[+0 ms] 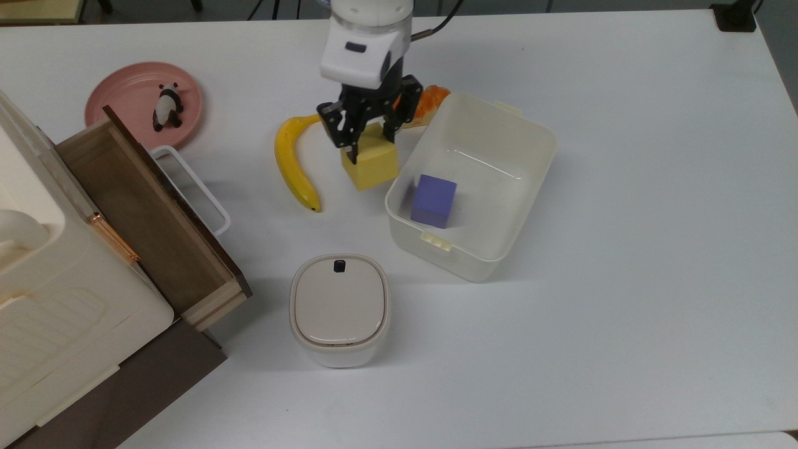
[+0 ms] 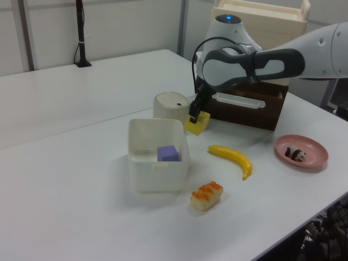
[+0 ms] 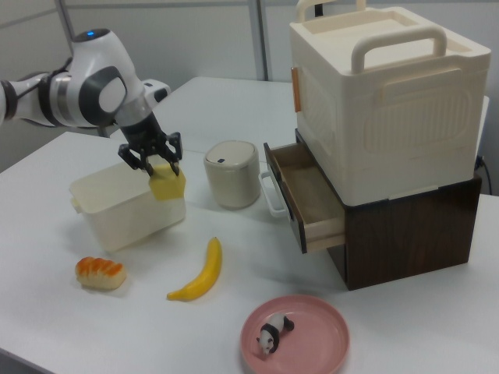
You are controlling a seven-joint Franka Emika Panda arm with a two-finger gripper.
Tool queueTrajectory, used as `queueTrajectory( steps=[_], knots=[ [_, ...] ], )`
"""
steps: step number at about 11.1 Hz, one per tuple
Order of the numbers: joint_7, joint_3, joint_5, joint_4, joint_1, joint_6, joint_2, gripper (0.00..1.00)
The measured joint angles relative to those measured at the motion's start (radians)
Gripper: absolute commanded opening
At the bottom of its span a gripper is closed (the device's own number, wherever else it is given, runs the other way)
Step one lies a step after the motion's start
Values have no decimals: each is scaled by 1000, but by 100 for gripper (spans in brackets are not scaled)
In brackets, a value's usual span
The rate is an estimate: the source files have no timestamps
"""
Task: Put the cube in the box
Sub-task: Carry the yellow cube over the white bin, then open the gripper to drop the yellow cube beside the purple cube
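White desk (image 1: 623,156) carrying a box (image 1: 530,187), a banana (image 1: 288,162) and a lidded bin (image 1: 340,308)
Clenched on the top of the yellow cube (image 1: 370,164), the hand (image 1: 368,128) holds it lifted off the desk, just outside the box wall on the top view's left, between box and banana; a purple cube (image 1: 433,200) sits inside the box, and an open wooden drawer (image 1: 149,212) lies towards the desk's edge on the top view's left

The hand (image 1: 369,132) hides part of the orange bread (image 1: 434,96); the cabinet (image 1: 37,324) is cropped.
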Motion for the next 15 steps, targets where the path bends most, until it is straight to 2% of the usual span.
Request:
queueTrajectory(
  steps=[5,6,7,8,10,15],
  knots=[
    [7,57,3,35,4,0,-45,24],
    [7,67,3,39,4,0,-45,35],
    [7,85,3,39,5,0,-42,73],
    [7,105,3,39,5,0,-37,100],
    [7,128,3,39,7,0,-33,100],
    [7,130,3,39,18,0,-24,100]
  ],
)
